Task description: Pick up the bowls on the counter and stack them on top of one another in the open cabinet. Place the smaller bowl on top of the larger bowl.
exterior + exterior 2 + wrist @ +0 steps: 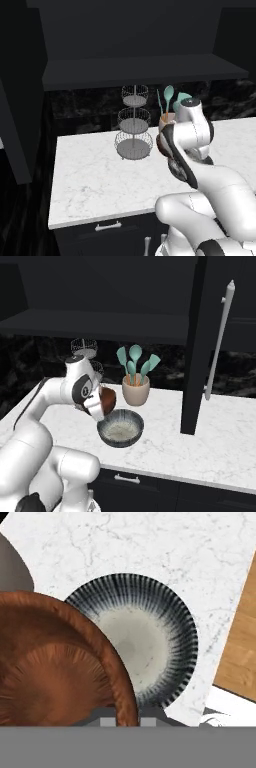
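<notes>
My gripper is shut on the rim of the smaller bowl, which is reddish-brown and glossy. It hangs tilted in the air above the counter; in the right base view the smaller bowl sits at the end of my hand. Just below and beside it, the larger bowl rests on the marble, dark grey with a pale speckled inside. Above and behind is the open cabinet, a dark recess with a flat shelf.
A three-tier wire basket stand stands at the back of the counter. A beige crock of teal utensils is right behind the bowls. A tall dark cabinet door with a silver handle juts out to the right.
</notes>
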